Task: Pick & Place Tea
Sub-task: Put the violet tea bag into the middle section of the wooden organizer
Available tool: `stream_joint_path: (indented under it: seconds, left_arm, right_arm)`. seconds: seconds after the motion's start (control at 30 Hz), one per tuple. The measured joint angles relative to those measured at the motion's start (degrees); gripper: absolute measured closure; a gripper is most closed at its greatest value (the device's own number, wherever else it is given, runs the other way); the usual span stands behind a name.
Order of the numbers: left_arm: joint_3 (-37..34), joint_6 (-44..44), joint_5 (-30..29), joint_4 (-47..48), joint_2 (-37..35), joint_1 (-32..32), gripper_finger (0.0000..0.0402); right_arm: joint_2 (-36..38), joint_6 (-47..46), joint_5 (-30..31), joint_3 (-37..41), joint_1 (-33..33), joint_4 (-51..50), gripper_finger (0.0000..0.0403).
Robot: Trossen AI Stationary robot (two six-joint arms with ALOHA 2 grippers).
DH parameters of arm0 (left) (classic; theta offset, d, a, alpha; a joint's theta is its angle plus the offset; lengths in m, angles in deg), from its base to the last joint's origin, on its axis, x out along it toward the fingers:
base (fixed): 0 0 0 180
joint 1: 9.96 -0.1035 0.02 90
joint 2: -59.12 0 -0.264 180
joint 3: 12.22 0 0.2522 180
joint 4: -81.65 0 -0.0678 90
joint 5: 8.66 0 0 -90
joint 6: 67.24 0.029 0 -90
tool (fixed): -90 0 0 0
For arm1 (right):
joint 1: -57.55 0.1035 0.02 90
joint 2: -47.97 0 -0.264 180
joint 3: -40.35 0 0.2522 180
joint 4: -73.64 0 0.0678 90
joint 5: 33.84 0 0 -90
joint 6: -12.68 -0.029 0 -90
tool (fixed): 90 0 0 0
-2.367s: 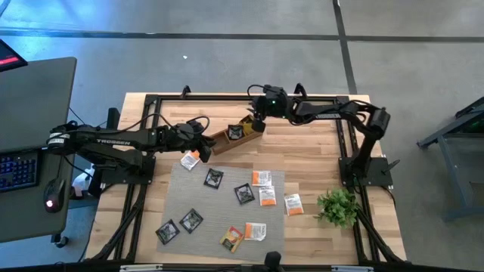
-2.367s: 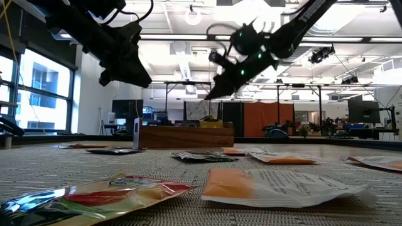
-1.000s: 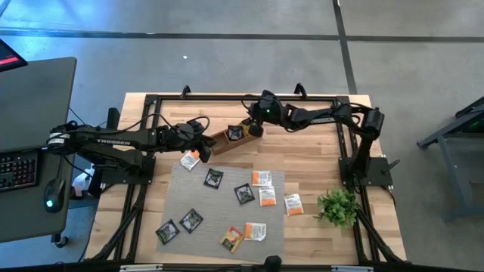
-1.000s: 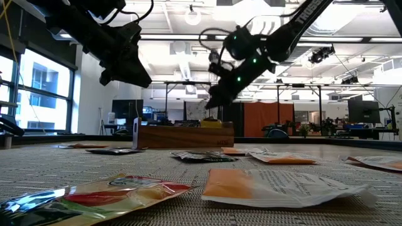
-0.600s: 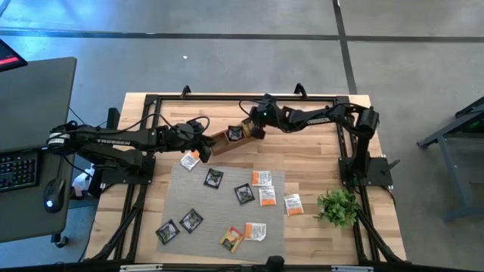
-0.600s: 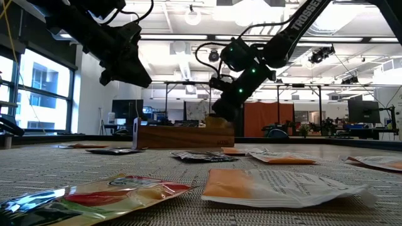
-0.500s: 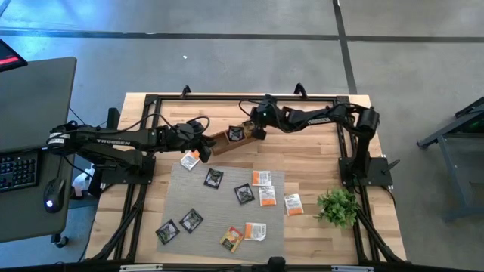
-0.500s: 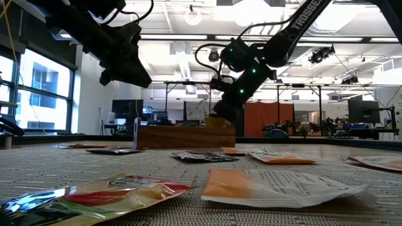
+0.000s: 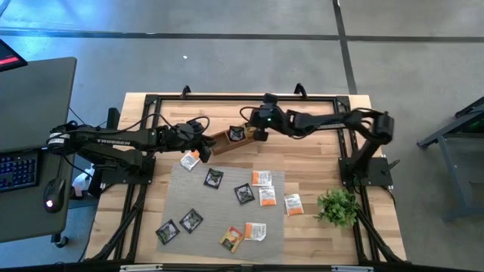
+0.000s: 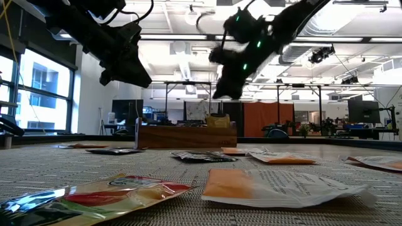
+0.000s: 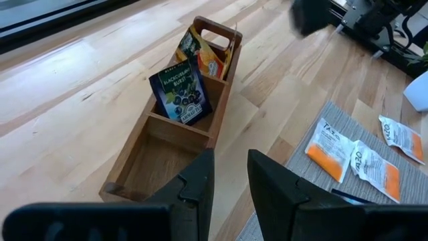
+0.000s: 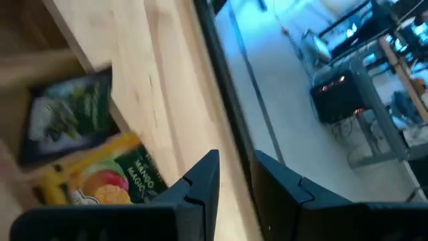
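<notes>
Start at the left of the high view: your left gripper hangs just off the left end of the box. Its jaws are a little apart and empty, as its wrist view shows. An orange sachet lies right below it on the upper-left corner of the mat. If you drop straight for it, the arm could brush the box end and skew it. In the box, a black sachet stands in the middle compartment and yellow ones in the far one, all leaning above the rim; the near compartment is empty. A careless pass would likely tip them out. Over the box's right end your right gripper hovers, jaws narrowly apart with nothing between them. Both grippers sit close to the same box, so my main worry is the arms meeting if you send both in at once. In the lower centre, the other loose sachets lie flat and spread over the mat, a few orange ones close together. Flat packets are probably hard to pinch, and the jaws may catch the weave or pick up two. One orange sachet lies off the mat on the counter, near the plant at lower right, which could snag a reach.
</notes>
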Motion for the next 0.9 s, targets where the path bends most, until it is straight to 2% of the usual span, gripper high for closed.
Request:
stream_joint_path:
  seconds: [0.1,0.3,0.47,0.57,0.7,0.9]
  left_arm:
    - [-0.01,0.02,0.0,0.0,0.0,0.0,0.0312]
    - [0.0,0.04,0.02,-0.04,0.0,0.0,0.0312]
    - [0.0,0.12,0.76,0.0,0.0,0.0,0.0312]
    - [-0.01,0.13,1.87,-0.02,0.0,0.0,0.0312]
    - [0.0,0.12,3.26,-0.07,0.0,0.0,0.0312]
    - [0.0,-0.04,7.07,-0.17,0.0,0.0,0.0312]
  right_arm:
    - [5.59,-0.12,-5.31,-0.11,2.27,-3.77,0.032]
    - [13.9,-10.29,-27.85,-0.11,6.87,-9.98,0.032]
    - [15.97,-13.05,-38.18,-0.15,12.16,-15.45,0.032]
    - [14.74,-12.83,-39.06,-0.04,16.06,-17.34,0.032]
    - [11.17,-12.72,-36.06,0.02,20.82,-17.43,0.0319]
    - [4.45,-13.41,-36.04,0.02,24.61,-13.8,0.0288]
